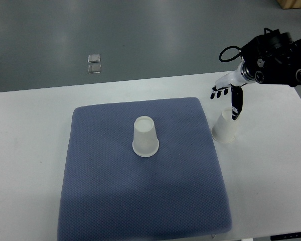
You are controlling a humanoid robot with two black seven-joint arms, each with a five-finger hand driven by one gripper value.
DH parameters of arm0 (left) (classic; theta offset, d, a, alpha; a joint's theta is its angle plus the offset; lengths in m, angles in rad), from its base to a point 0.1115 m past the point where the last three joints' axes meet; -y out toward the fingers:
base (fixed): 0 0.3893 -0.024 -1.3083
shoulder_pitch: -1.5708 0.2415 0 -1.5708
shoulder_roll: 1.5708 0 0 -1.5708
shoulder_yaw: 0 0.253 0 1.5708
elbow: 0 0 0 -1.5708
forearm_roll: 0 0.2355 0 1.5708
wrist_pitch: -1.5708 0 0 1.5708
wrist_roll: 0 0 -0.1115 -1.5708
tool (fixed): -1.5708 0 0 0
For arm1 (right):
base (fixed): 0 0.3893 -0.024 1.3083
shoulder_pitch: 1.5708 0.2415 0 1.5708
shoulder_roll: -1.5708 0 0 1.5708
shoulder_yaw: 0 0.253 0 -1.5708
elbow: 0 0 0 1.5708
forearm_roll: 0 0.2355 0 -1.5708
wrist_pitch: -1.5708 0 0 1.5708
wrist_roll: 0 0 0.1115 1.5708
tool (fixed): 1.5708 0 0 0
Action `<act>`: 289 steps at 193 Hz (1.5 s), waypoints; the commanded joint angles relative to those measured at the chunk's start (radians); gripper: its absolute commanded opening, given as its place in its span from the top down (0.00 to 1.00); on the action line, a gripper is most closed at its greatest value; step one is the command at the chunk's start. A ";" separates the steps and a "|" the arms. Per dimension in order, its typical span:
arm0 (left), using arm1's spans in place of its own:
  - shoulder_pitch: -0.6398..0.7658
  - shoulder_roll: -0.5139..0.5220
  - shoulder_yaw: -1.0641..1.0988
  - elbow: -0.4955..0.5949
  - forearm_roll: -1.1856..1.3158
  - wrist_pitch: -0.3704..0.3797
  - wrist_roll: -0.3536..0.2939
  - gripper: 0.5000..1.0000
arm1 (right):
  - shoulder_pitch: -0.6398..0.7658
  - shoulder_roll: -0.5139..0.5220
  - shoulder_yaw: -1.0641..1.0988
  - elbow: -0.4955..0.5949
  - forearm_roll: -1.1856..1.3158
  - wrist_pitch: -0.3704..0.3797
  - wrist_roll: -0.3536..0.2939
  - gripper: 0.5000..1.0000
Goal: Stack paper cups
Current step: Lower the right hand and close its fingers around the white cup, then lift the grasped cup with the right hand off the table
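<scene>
I see 2 paper cups from the top view. 1 cup [145, 137] stands upside down near the middle of the blue-grey mat [115, 201], a touch toward 12 o'clock from the mat's centre. The second cup [224, 130] sits on the white tabletop [30, 150] just off the mat's edge at 3 o'clock, also upside down, with its wide end down. My right hand [230, 98] comes in from the 2 o'clock corner. 1 dark finger reaches down over the top of that cup, while the other fingers [218, 92] are spread loosely toward 9 o'clock; I cannot tell if the cup is actually gripped. Neither cup shows any print or brand I can read. On the grey floor at 11 o'clock lie 2 small clear squares [94, 63].
</scene>
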 commanded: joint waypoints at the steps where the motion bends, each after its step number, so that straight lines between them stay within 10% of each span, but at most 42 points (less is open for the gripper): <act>1: 0.002 0.000 0.000 0.001 0.000 0.000 0.000 0.00 | -0.035 -0.001 -0.005 -0.012 -0.001 -0.020 0.000 0.17; 116: 0.006 0.000 0.000 0.000 0.000 0.000 0.000 0.00 | -0.149 0.013 -0.001 -0.060 -0.007 -0.097 -0.003 0.20; 230: 0.006 0.000 0.000 0.000 0.000 0.000 0.000 0.00 | -0.173 0.013 -0.008 -0.095 -0.021 -0.103 -0.005 0.72; 289: 0.006 0.000 0.000 0.000 0.000 0.000 0.001 0.00 | -0.003 -0.038 0.004 -0.074 -0.059 0.049 0.003 0.72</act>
